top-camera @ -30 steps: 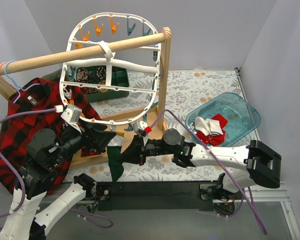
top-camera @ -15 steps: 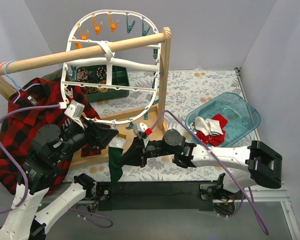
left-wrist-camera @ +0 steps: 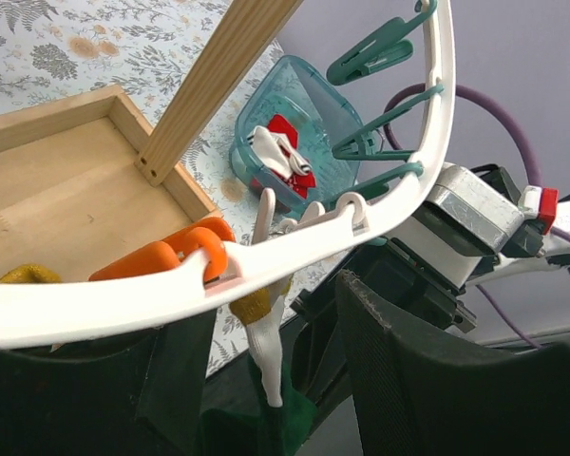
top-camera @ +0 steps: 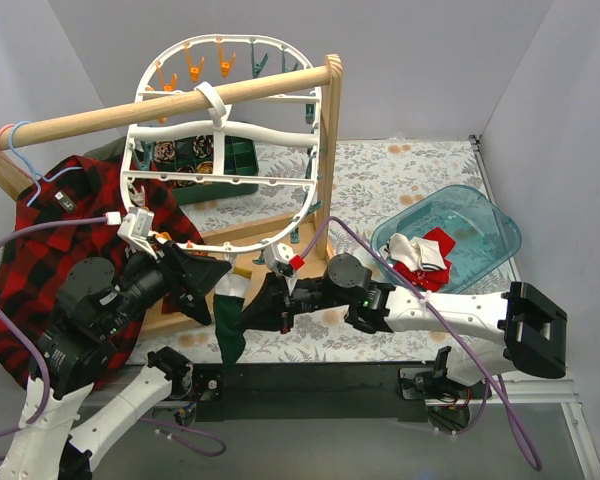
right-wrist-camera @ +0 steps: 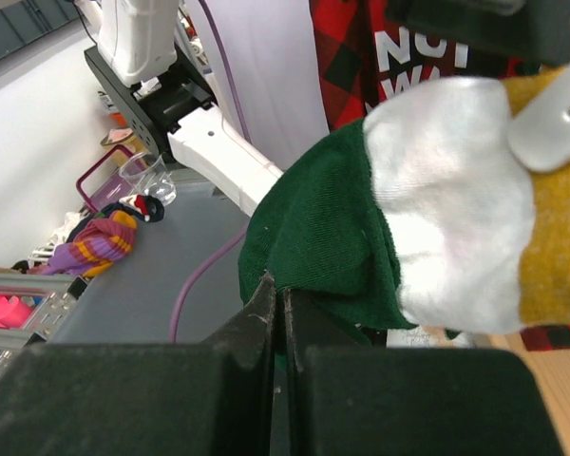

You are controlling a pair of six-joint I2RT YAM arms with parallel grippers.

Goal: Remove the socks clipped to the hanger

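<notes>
The hanger (top-camera: 311, 190), a white oval frame with orange and teal clips, hangs from the wooden rail. One of the socks (top-camera: 230, 325), dark green with a white cuff and yellow band, hangs from a clip on its lower rim (left-wrist-camera: 389, 204). My right gripper (top-camera: 248, 308) is shut on this sock's green cloth (right-wrist-camera: 332, 218), its tips (right-wrist-camera: 280, 285) pressed together. My left gripper (top-camera: 215, 290) stands open just under the rim, its fingers on either side of the sock's cuff (left-wrist-camera: 266, 332). An orange clip (left-wrist-camera: 161, 256) sits beside it.
The wooden rail (top-camera: 100, 112) and its upright post (top-camera: 325, 160) cross the frame. A red-and-black plaid shirt (top-camera: 40, 250) hangs at left. A teal bin (top-camera: 480, 230) at right holds red and white socks (top-camera: 420, 255). A dark green bin (top-camera: 235, 160) stands behind.
The hanger has swung and tilted slightly on the rail. My left gripper has shifted a little under its lower rim. The right gripper keeps its hold on the green sock.
</notes>
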